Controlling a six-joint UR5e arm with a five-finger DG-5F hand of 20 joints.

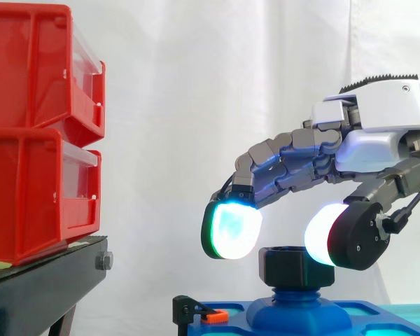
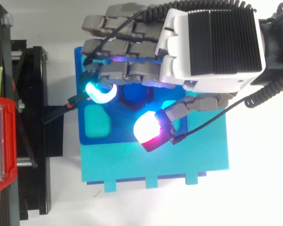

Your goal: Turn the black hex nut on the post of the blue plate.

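The black hex nut (image 1: 296, 267) sits low in the middle of the side view, atop the blue post (image 1: 298, 306) that rises from the blue plate (image 2: 118, 134). It looks a small, stiff, light piece with flat faces and a smooth finish, so it should not give under pressure. It may slip, though, unless the pads press squarely on two opposite flats, which is the sensible place to take hold (the top face offers no purchase for turning). The hand (image 1: 378, 119) arches over it from the right of the frame, half-curled and grasping nothing. One glowing fingertip (image 1: 231, 229) hangs just above and to the left of the nut, clear of it. The thumb pad (image 1: 327, 234) hangs by its upper right, and whether it touches cannot be told.
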